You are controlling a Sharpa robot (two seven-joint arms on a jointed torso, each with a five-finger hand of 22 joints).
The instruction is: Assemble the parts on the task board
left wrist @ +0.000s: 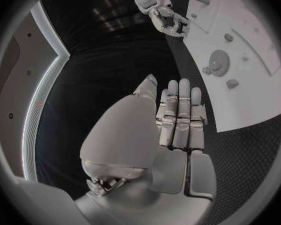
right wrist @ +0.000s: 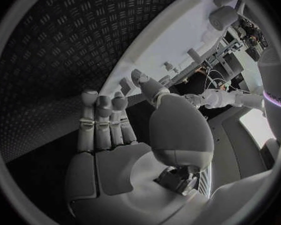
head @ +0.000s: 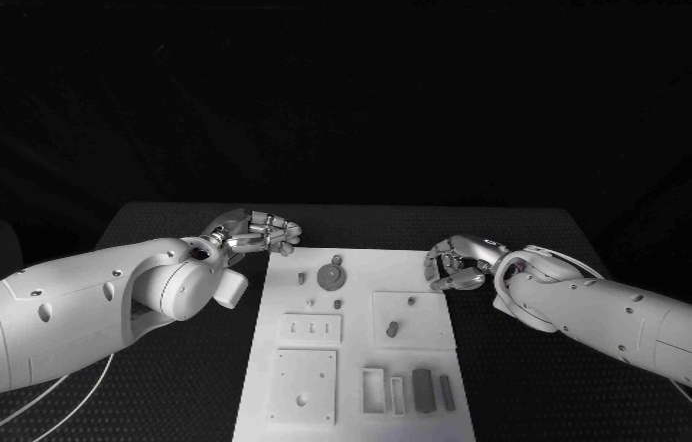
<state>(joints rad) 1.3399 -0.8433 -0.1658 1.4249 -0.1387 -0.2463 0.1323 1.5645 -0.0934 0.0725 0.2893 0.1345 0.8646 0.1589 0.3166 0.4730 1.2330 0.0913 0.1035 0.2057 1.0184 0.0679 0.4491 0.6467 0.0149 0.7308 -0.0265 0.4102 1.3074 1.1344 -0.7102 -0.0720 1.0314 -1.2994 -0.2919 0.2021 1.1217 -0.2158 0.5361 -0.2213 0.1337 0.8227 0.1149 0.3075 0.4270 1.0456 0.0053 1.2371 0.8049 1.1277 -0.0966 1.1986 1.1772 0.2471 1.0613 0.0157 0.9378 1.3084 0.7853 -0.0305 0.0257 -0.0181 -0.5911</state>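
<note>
The white task board [head: 361, 262] lies lengthwise in the middle of the black table. On its far half sit a round disc [head: 333, 277], a small peg [head: 302, 278] and other small dark parts [head: 392, 329]; two oblong parts [head: 423, 387] lie beside two empty frames near the front. My left hand [head: 257, 232] hovers by the board's far left corner, fingers extended side by side [left wrist: 178, 120], holding nothing. My right hand [head: 462, 264] hangs at the board's right edge, likewise empty [right wrist: 115, 130]. The left wrist view shows the disc [left wrist: 217, 61] on the board [left wrist: 253, 95], with the right hand [left wrist: 162, 15] beyond.
Square white plates [head: 312, 329] [head: 304, 380] with small holes are set into the board's left side. Black ribbed table surface [head: 173, 227] spreads on both sides of the board. A thin cable [head: 58, 392] loops under my left arm.
</note>
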